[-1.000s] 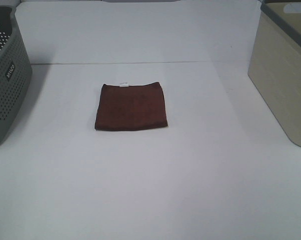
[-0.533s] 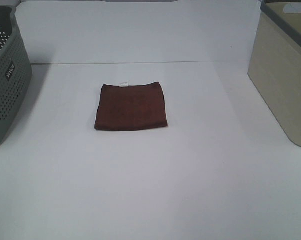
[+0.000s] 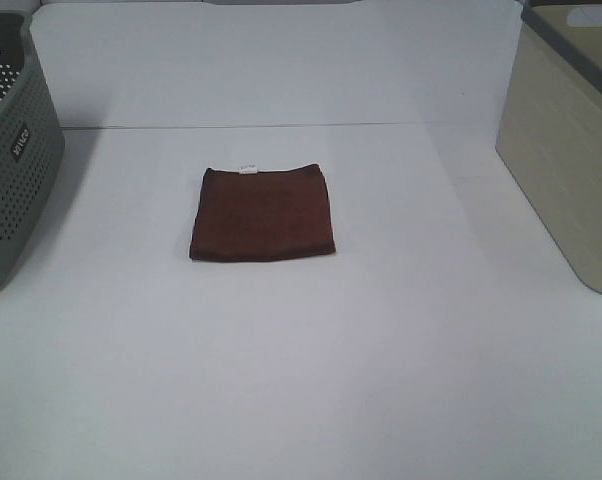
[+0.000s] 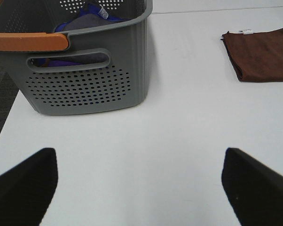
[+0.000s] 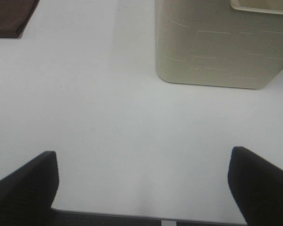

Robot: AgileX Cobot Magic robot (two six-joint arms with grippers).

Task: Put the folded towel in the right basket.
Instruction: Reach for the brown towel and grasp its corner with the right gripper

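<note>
One folded brown towel (image 3: 262,214) lies flat on the white worktop (image 3: 301,380). Two baskets stand well apart from the towel: one beige right basket (image 3: 566,150) to its right and one grey perforated basket (image 3: 11,170) to its left. Of the two pincers, the left pincer (image 4: 139,186) and the right pincer (image 5: 142,186) are both spread wide and empty, well away from the towel.

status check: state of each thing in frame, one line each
Towel: folded, lying flat on the table, untouched.
Grey basket: upright, fabric inside.
Beige basket: upright, inside not visible.
Left claw: open, empty.
Right claw: open, empty.
</note>
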